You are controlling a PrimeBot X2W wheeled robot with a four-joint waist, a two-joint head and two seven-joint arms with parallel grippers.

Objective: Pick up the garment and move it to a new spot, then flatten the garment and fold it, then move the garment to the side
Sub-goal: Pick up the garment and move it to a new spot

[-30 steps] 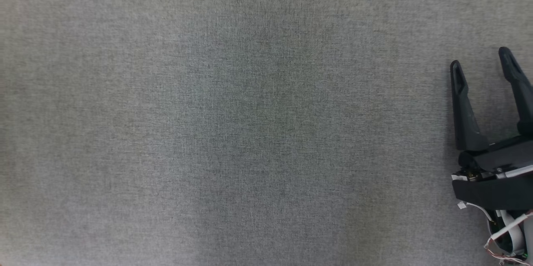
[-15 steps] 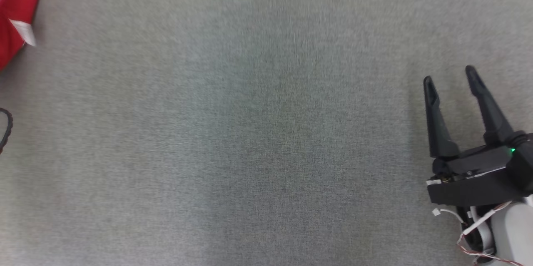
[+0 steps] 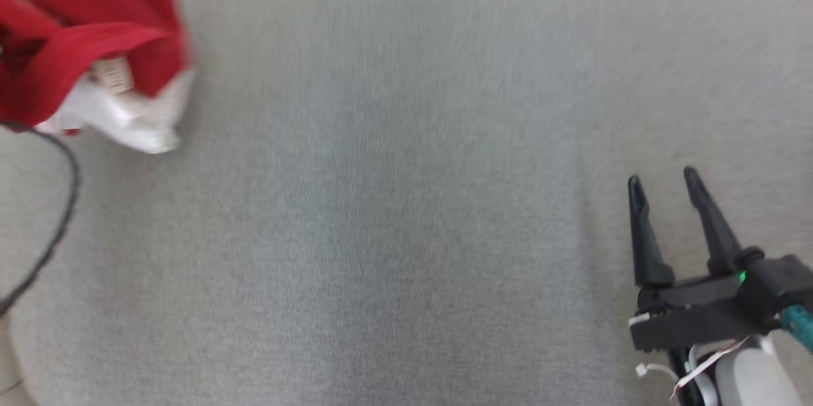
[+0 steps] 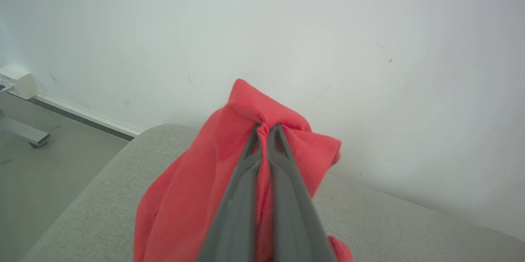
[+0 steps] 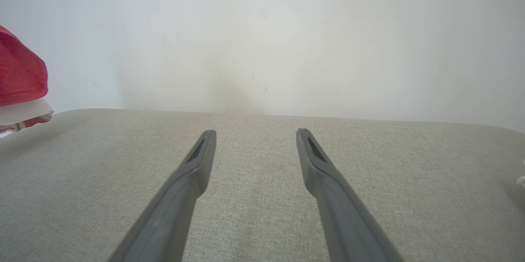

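Now that the red garment has been pinched by the left gripper, it can be moved; the right gripper is spread.

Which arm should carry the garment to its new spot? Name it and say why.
Left. The left claw is shut on a bunch of the red garment, which hangs from it above the grey surface. The right claw stands open and empty, well apart from the cloth.
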